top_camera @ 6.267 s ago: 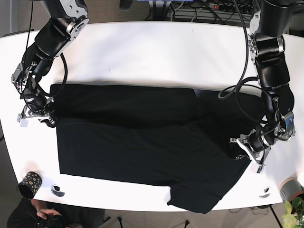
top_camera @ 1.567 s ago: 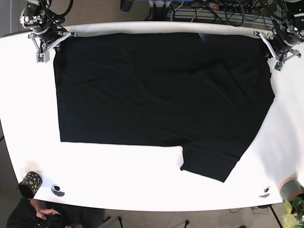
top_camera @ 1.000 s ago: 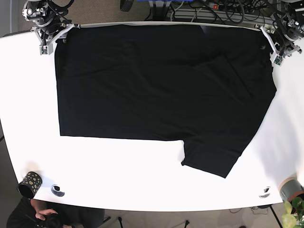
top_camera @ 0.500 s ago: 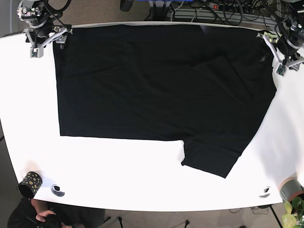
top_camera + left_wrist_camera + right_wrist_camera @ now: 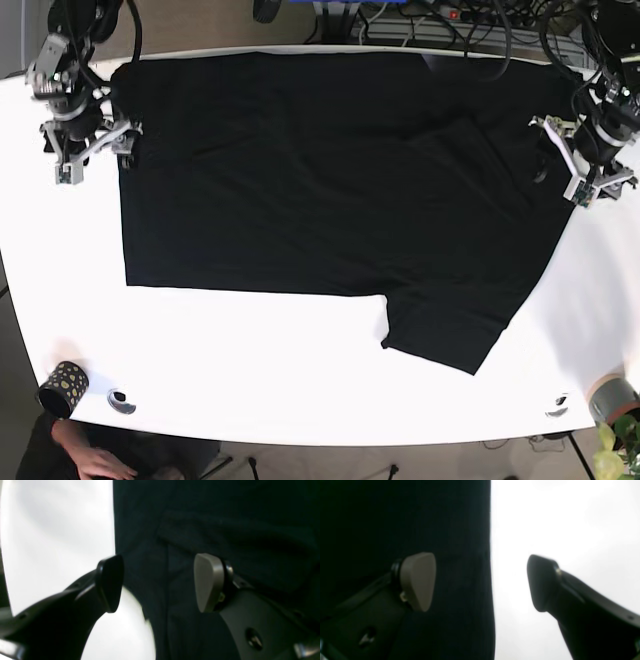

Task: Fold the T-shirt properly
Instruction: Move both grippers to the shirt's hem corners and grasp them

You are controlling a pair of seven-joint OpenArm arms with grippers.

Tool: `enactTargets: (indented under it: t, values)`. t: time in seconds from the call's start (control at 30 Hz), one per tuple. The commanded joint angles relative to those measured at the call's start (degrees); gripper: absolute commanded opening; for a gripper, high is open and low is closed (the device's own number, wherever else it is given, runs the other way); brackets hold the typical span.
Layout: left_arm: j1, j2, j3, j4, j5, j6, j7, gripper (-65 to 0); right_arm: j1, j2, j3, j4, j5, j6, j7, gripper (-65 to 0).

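Black T-shirt [image 5: 330, 190] flat on white table [image 5: 250, 370], both grippers, left [image 5: 158, 582] and right [image 5: 481, 582], agape and empty astride opposite side edges; probably regrasp next—seat each hem deep between pads, close evenly.

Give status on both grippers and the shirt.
Left gripper open, right gripper open, each straddling a shirt edge. T-shirt flat, far side folded over. Nothing in the way.

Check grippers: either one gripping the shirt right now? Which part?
Nothing held. Left gripper and right gripper are both open, jaws straddling the T-shirt side edges without closing.
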Motion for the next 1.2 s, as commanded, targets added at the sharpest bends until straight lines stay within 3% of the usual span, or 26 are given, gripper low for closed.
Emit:
enactTargets:
  t: [0.0,0.33,0.63,0.93,1.17]
  values:
    - [-1.4,-0.4,-0.5,0.9,-0.5,0.2,-1.0,-24.0,2.8,1.6,-0.4,-1.2,0.8,0.01,1.2,-10.3]
    - [-7.0,1.4,-0.5,0.9,-0.5,0.2,5.3,-24.0,21.2,7.0,-5.7,-21.0,0.8,-0.08,3.1,-10.5]
    - [-8.1,2.4,-0.4,0.9,-0.5,0.3,5.4,-24.0,35.5,13.2,-17.0,-46.1,0.8,0.09,15.7,-10.5]
    - [-13.0,2.5,-0.4,-4.1,-0.5,0.3,5.5,-24.2,45.4,14.1,-26.7,-68.3,0.8,0.27,31.4,-10.5]
    - [-15.8,2.4,-0.4,-6.5,-0.5,0.3,5.5,-24.2,48.0,12.5,-29.4,-73.3,0.8,0.01,36.1,-10.5]
